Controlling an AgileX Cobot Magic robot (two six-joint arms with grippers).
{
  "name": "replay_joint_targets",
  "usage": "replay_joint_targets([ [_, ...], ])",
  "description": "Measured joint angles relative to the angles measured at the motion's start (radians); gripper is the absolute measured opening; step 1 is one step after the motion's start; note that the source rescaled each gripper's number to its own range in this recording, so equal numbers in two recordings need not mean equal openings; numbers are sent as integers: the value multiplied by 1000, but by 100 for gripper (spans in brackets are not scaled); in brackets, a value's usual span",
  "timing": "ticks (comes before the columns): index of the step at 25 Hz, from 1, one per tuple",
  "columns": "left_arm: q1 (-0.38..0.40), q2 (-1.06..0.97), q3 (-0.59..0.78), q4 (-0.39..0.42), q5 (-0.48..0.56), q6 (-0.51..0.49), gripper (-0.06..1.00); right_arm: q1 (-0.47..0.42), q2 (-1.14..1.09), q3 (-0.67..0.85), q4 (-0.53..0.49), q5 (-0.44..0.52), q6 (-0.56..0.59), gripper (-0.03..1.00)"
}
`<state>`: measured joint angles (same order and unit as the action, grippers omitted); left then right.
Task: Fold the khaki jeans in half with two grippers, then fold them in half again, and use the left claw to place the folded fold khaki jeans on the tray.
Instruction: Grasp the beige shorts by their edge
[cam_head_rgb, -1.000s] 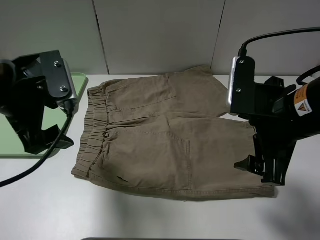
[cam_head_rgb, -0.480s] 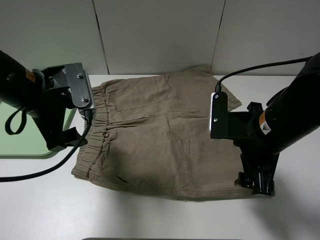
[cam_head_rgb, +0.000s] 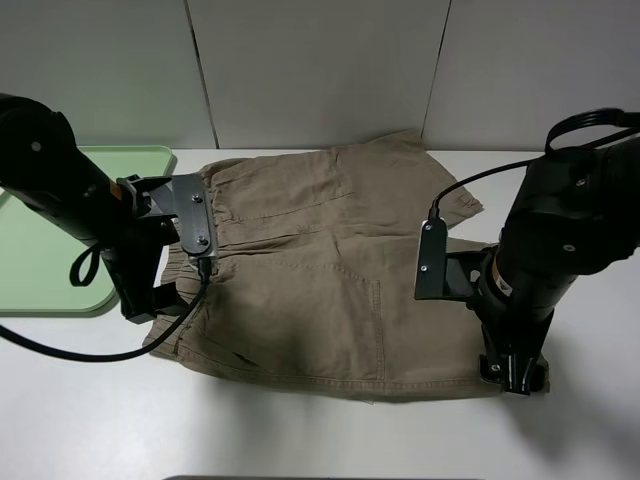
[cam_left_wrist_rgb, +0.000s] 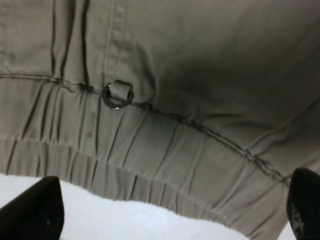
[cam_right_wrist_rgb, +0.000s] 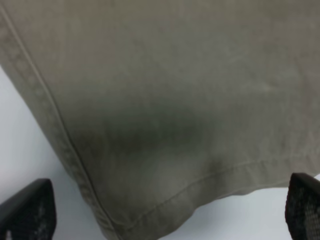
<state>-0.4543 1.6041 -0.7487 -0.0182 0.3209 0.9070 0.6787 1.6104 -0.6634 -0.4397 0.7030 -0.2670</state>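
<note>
At the khaki jeans (cam_head_rgb: 300, 270), left gripper (cam_left_wrist_rgb: 167, 220) and right gripper (cam_right_wrist_rgb: 165, 212) (both spread wide) should bite waistband (cam_left_wrist_rgb: 125, 145) and hem (cam_right_wrist_rgb: 225, 175) deeply.

Looks evenly and softly lit from overhead in the high view, fairly sharp. Throws soft-edged grey shadows across the khaki jeans (cam_head_rgb: 320, 280) and onto the white table (cam_head_rgb: 300, 435). Reads dimmer and blurrier in both wrist views, with a dark shadow blotch mid-cloth, hazy stitching, and black fingertips (cam_left_wrist_rgb: 35, 210) out of focus at the frame corners
</note>
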Motion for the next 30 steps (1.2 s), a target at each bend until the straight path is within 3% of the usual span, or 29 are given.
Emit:
replay_joint_targets([
  [10,-1,8,0,-4,-61,5,93,-61,0,1,37,-8,22,100],
  [20,-71,57,9,-6,-130,45,93,-61,0,139,38,-202,-99,100],
  [30,-71,146,22,-6,-153,48,93,-61,0,144,-17,-267,-94,100],
])
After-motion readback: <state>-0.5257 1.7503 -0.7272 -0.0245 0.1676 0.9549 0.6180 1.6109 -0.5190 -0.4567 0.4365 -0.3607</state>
